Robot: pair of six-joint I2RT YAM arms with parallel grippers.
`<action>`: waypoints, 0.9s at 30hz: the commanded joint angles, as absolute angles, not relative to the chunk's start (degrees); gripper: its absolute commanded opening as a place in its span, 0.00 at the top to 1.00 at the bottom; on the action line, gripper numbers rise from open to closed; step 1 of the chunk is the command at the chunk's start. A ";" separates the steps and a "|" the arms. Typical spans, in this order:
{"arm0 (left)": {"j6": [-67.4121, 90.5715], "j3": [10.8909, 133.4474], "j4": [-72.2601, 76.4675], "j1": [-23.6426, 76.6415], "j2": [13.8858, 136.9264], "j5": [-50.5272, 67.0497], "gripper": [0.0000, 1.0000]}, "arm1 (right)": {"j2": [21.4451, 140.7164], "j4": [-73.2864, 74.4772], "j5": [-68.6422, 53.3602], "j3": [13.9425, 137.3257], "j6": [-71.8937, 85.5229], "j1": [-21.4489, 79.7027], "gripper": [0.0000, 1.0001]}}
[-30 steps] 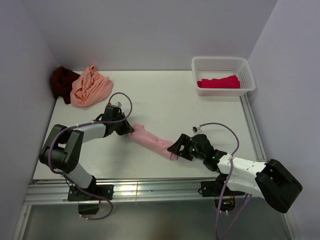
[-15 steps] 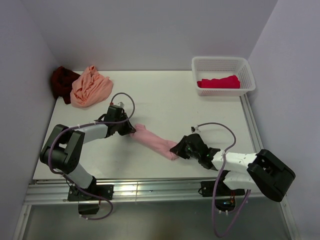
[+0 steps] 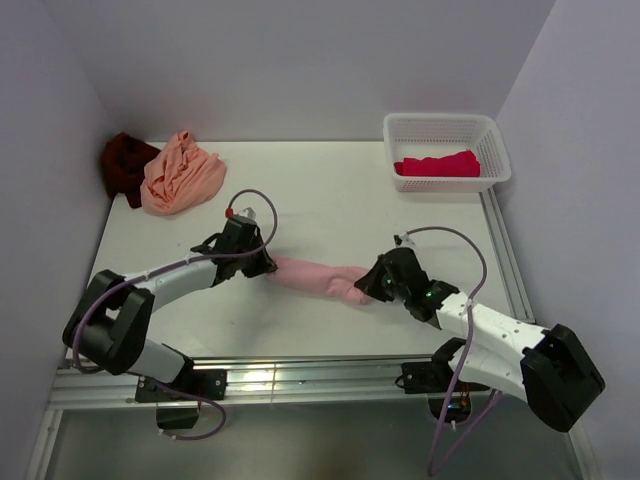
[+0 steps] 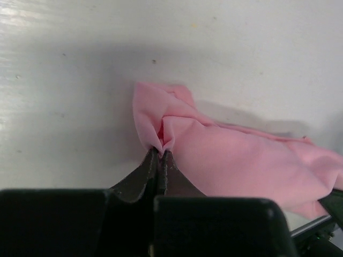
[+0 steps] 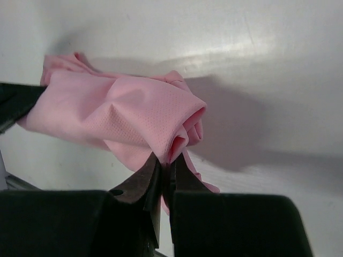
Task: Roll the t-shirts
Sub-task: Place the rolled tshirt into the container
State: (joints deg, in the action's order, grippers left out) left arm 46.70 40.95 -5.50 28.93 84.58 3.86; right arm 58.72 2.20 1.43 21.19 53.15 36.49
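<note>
The light pink t-shirt (image 3: 318, 277) is a long roll stretched between my two grippers, lifted off the table. My left gripper (image 3: 263, 266) is shut on its left end; in the left wrist view the cloth (image 4: 230, 160) is pinched at the fingertips (image 4: 161, 151). At the right end, my right gripper (image 3: 366, 288) is shut on a fold of the roll (image 5: 128, 118), its tips meeting at the cloth (image 5: 168, 160). A peach-orange t-shirt (image 3: 180, 172) and a dark maroon t-shirt (image 3: 124, 165) lie crumpled at the back left. A crimson-pink t-shirt (image 3: 437, 164) lies in the basket.
The white lattice basket (image 3: 497, 145) stands at the back right corner. Walls close in on the left, back and right of the white table (image 3: 330, 200). A metal rail (image 3: 300, 380) runs along the near edge by the arm bases.
My right gripper closed on the right end of the pink roll. Both arms then shifted: the roll swung from a diagonal to nearly level and rose off the table.
</note>
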 commanded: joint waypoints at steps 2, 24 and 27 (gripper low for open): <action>49.30 47.70 -9.92 32.34 79.28 0.26 1.00 | 56.95 8.34 0.61 30.48 45.62 32.35 1.00; 40.87 87.26 -2.38 34.19 98.69 -4.93 1.00 | 87.00 20.65 -5.19 79.44 34.37 11.09 1.00; 38.77 93.50 -0.53 34.45 104.40 -4.22 1.00 | 93.24 20.57 -6.67 85.68 34.36 8.71 1.00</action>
State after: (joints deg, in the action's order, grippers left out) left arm 42.11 88.01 -5.02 33.65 100.97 -5.82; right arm 90.06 21.67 -4.67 79.40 35.42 10.90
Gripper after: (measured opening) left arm 0.031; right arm 0.067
